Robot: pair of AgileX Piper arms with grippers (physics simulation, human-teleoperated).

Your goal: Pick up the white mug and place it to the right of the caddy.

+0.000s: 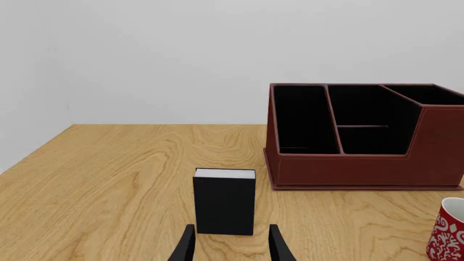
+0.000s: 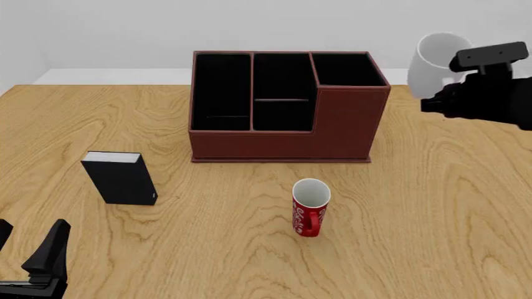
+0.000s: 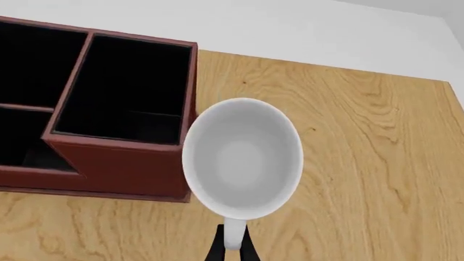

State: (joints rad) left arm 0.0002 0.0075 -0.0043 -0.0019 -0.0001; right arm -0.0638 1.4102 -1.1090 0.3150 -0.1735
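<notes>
We carry mug aloft right of caddy, right fingers pinching handle; left fingers spread, empty; next we lower to counter

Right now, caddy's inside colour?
Black inside the caddy; red-brown outside. Front view shows it best.

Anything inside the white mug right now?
Nothing: the white mug shows a bare white interior down to its bottom. The right end effector pinches its handle; the table beneath it is hidden.
</notes>
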